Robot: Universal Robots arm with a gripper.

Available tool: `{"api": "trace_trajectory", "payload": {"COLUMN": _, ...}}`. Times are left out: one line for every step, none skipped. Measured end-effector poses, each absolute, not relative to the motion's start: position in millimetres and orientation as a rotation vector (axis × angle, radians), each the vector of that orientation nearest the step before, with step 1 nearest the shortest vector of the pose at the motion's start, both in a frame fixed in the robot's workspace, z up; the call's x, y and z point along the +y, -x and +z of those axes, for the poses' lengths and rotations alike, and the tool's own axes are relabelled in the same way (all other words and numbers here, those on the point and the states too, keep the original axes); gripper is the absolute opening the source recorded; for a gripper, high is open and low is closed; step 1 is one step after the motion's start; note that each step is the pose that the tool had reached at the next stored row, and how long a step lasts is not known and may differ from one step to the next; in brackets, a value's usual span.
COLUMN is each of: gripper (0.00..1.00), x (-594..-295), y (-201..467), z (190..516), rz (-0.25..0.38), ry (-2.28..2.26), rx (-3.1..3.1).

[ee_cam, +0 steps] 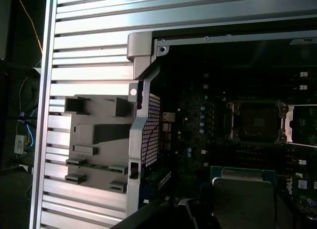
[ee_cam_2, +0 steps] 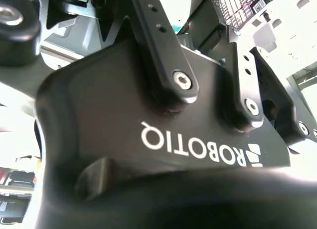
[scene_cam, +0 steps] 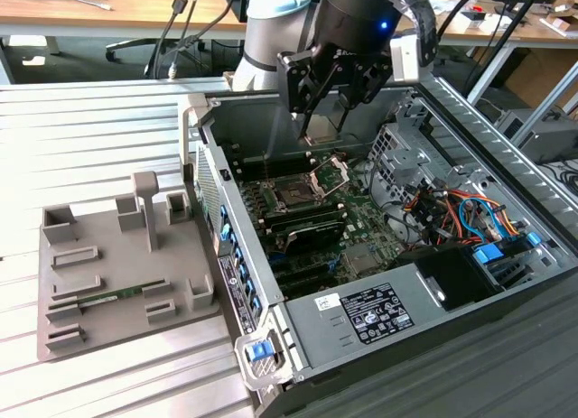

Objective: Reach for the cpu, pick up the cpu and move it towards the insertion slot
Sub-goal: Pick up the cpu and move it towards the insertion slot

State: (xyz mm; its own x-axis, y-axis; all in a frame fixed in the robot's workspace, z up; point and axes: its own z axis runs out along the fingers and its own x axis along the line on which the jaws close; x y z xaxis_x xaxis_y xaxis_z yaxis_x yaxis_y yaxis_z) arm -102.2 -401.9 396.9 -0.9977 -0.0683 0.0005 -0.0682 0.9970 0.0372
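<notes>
The gripper hung inside the open computer case, over the back of the motherboard. Its fingers pointed down, and in the first wrist view the cpu sat close beneath the camera, apparently clamped between them, though the pads themselves were hidden. The insertion slot, its metal bracket hinged up, lay just below and forward of the fingertips. The grey tray rested well apart, outside the case, with a green memory stick in it.
</notes>
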Motion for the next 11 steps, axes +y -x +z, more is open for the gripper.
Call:
{"api": "trace_trajectory", "payload": {"gripper": 0.55, "x": -402, "y": 101, "z": 397, "rz": -0.058, "ry": -0.107, "rx": -3.137}}
{"api": "trace_trajectory", "payload": {"gripper": 0.55, "x": -402, "y": 100, "z": 397, "rz": -0.058, "ry": -0.107, "rx": -3.137}}
{"api": "trace_trajectory", "payload": {"gripper": 0.55, "x": -402, "y": 99, "z": 397, "rz": -0.058, "ry": -0.107, "rx": -3.137}}
{"api": "trace_trajectory", "payload": {"gripper": 0.55, "x": -402, "y": 98, "z": 397, "rz": -0.058, "ry": -0.107, "rx": -3.137}}
{"api": "trace_trajectory", "payload": {"gripper": 0.55, "x": -402, "y": 98, "z": 397, "rz": -0.058, "ry": -0.107, "rx": -3.137}}
{"api": "trace_trajectory", "payload": {"gripper": 0.55, "x": -402, "y": 96, "z": 397, "rz": -0.058, "ry": -0.107, "rx": -3.137}}
{"api": "trace_trajectory", "payload": {"gripper": 0.55, "x": -402, "y": 95, "z": 397, "rz": -0.058, "ry": -0.107, "rx": -3.137}}
{"api": "trace_trajectory", "payload": {"gripper": 0.55, "x": -402, "y": 94, "z": 397, "rz": -0.058, "ry": -0.107, "rx": -3.137}}
{"api": "trace_trajectory", "payload": {"gripper": 0.55, "x": -402, "y": 92, "z": 397, "rz": -0.058, "ry": -0.107, "rx": -3.137}}
{"api": "trace_trajectory", "payload": {"gripper": 0.55, "x": -402, "y": 91, "z": 397, "rz": -0.058, "ry": -0.107, "rx": -3.137}}
{"api": "trace_trajectory", "payload": {"gripper": 0.55, "x": -402, "y": 90, "z": 397, "rz": -0.058, "ry": -0.107, "rx": -3.137}}
